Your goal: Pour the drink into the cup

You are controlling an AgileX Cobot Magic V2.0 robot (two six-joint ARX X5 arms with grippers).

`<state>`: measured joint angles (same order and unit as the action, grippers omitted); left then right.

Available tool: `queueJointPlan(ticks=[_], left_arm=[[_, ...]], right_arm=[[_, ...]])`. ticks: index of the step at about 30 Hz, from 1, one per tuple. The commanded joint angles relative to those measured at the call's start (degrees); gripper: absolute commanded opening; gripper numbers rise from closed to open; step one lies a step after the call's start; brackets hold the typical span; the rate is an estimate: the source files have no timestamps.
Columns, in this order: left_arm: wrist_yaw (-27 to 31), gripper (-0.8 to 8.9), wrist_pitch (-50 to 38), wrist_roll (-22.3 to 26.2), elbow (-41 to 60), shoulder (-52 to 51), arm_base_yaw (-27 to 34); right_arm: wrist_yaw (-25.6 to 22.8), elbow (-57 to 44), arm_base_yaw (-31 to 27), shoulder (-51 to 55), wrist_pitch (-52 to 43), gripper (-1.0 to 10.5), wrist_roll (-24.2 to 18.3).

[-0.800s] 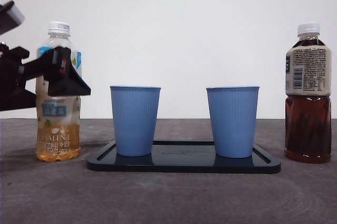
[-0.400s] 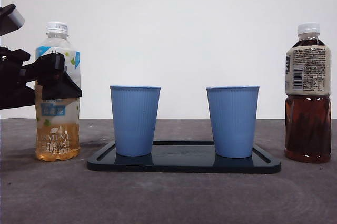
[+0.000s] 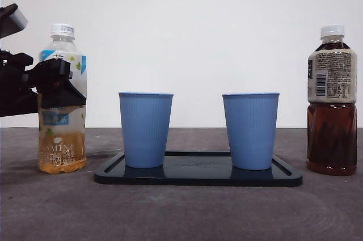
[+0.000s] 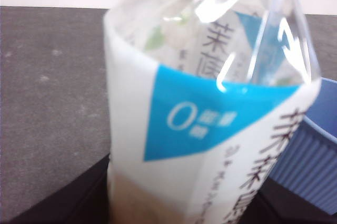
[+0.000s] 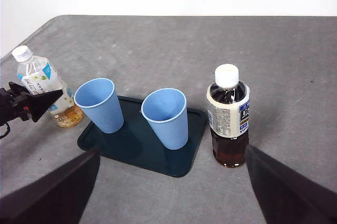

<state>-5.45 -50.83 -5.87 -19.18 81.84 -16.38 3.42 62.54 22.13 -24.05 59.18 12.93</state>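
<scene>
In the middle of the front view, a dark tray (image 3: 198,177) is seen lying flat on the grey table (image 3: 181,212), nearest to the camera. Two blue cups (image 3: 146,129) are stood on the tray, one at its left part and one (image 3: 250,130) at its right part, both upright and empty as far as can be told. At the left of the frame, a bit farther back, the clear tea bottle (image 3: 62,99) is stood on the table with its white cap on, and pale yellow drink is seen only in its lower part. The left gripper (image 3: 54,82) is placed around the middle of this bottle, over the label; the jaws look pressed on its sides, though the touch itself is not clearly shown. In the left wrist view the bottle fills most of the picture, very close. At the far right of the front view a dark tea bottle (image 3: 332,99) is stood, capped and untouched. The right gripper (image 5: 168,192) is held high above the table with its jaws wide apart. The clear bottle is judged to be light, thin and easy to squash, and smooth too, so it is best held at the label, gently. The white wall (image 3: 227,31) is seen farthest back.
</scene>
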Motion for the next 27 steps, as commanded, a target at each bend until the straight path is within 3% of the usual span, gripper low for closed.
queueJointPlan(ticks=[1,7,13,23,27], left_arm=[[0.3,1.84,-1.9,0.3,-0.2,0.2,-0.2],[0.3,1.84,1.9,2.3,-0.4,-5.8,-0.8],[0.3,1.84,16.1,2.8,-3.1,-15.5,-2.1],[0.8,1.85,66.9,8.8,-25.5,-21.6,-3.6],[4.0,1.85,79.8,13.5,-34.2,-20.7,-4.7]], right_arm=[[-0.4,1.2,0.3,-0.2,-0.4,4.4,0.6],[-0.5,1.2,0.3,-0.2,-0.4,4.4,0.5],[-0.9,1.2,0.3,-0.2,-0.4,4.4,0.5],[-0.9,1.2,0.3,-0.2,-0.4,4.4,0.5],[-0.8,1.2,0.3,-0.2,-0.4,4.4,0.5]])
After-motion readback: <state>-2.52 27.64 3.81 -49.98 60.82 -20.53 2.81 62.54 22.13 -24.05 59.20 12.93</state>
